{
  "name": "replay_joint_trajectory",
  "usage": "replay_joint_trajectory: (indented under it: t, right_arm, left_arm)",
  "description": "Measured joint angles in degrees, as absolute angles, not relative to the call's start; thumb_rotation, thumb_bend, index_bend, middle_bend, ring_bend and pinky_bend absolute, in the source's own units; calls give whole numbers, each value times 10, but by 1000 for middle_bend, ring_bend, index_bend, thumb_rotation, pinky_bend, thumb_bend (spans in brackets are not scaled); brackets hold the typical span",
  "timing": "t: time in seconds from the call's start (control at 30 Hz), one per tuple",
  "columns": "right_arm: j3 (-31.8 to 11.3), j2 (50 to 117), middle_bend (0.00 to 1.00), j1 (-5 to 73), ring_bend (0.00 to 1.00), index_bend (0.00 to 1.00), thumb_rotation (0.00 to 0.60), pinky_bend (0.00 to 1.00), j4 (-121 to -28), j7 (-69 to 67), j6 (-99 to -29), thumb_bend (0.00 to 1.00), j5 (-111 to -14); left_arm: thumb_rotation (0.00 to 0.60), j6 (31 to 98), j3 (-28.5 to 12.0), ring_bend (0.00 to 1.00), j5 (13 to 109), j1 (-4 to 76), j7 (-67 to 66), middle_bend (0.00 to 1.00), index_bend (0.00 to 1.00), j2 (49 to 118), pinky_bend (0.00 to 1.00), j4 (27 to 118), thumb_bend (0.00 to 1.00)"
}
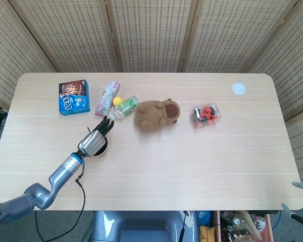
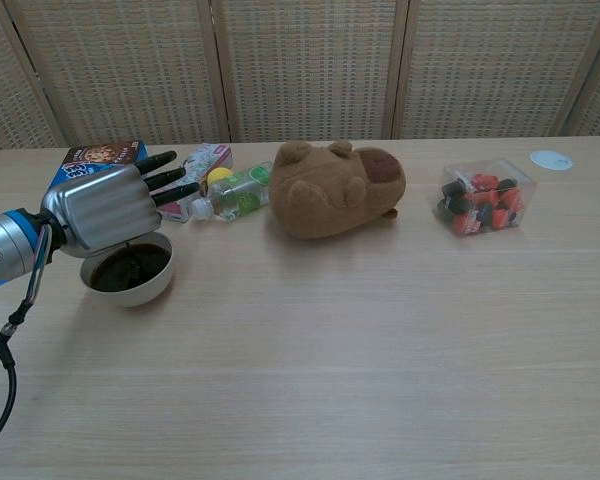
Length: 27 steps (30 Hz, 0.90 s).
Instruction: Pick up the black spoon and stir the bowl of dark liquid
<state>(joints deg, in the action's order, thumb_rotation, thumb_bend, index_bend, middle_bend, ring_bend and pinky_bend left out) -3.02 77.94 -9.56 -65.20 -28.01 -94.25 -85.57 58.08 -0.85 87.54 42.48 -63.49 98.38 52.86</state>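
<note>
From above, the left hand (image 1: 93, 142) hides the bowl (image 1: 102, 149); the chest view shows its dark liquid (image 2: 128, 269), a thin black spoon (image 2: 128, 252) below the hand, fingers (image 2: 165, 173) extended; grip unclear.

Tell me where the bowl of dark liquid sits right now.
The bowl of dark liquid sits on the table's left side in the chest view, directly under the left robot hand, in front of the blue snack box.

The pale wood surface (image 1: 156, 166) carried a bowl (image 2: 130, 285), blue box (image 1: 73, 98), pink packet (image 1: 107, 98), yellow ball (image 1: 117, 101), bottle (image 1: 126, 107), plush (image 1: 158, 114), clear tub (image 1: 206, 115) and white disc (image 1: 238, 88).
</note>
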Motion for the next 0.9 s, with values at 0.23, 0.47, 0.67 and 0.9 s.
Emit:
replay_joint_trajectory:
  t: [0.23,0.47,0.67,0.9]
  right_arm:
    - [-32,779,212,-98,96,347,600,236,-651,-281,-942,299,-852]
    - [-32,781,212,-100,95,347,600,236,-646,-286,-941,299,-849]
    - [-32,782,212,-100,96,347,600,236,-644,-287,-941,299,-851]
    - [-32,783,212,-99,95,347,600,236,-645,-286,-940,299,-853]
  left_arm:
    - [600,568,-25,0,863,440,-641,0,652,1000,0,510,412]
    - [600,563,-28,0,859,450,-646,0,652,1015,0,514,412]
    - [600,569,-16,0,870,447,-642,0,652,1010,0,527,412]
    - [600,571,-4,0,871,436,-637,0,652,999,0,532,412]
